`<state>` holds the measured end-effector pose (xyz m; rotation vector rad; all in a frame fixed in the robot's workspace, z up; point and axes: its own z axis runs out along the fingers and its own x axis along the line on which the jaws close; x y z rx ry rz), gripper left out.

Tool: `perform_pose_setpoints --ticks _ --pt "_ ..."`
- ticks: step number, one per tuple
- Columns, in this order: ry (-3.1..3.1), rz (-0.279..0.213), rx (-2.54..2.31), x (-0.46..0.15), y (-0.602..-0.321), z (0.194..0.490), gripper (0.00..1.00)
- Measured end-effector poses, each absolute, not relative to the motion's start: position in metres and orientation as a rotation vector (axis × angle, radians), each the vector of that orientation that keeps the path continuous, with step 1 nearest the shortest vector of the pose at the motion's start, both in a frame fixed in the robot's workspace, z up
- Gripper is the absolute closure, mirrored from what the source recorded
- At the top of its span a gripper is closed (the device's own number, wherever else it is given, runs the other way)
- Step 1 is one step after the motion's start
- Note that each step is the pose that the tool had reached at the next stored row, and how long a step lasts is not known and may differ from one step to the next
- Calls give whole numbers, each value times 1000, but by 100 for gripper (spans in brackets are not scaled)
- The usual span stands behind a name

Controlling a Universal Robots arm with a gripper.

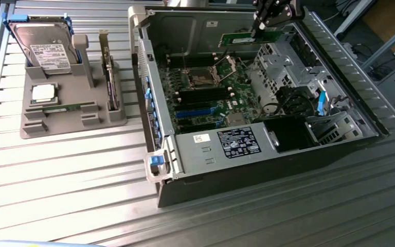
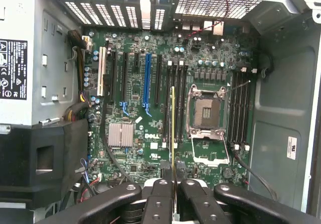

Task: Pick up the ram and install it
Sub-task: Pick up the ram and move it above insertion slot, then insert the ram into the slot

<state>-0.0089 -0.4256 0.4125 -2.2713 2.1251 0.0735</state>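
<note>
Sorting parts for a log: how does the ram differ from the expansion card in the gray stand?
The ram is green and held by the claw over the open case; the expansion card is dark and sits in the gray stand outside it. Both are flat boards held on edge.

The ram [image 1: 247,39] is a long, narrow green circuit-board stick, pinched near its middle by the gripper [image 1: 261,27] and held in the air. In the exterior view it lies level along its length over the far part of the open computer case [image 1: 197,154], one end toward the exterior view's left. In the wrist view it shows edge-on as a thin yellow-green line coming out from between the closed fingers [image 2: 160,204]. It runs parallel to the black memory slots [image 2: 179,98] on the motherboard [image 2: 135,88], above them and beside the processor socket [image 2: 205,111]
</note>
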Motion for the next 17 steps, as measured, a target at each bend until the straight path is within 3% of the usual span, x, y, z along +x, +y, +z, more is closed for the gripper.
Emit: perform_pose_setpoints --ticks 17 --pt "2170 73 -2227 -12 -426 391 87"
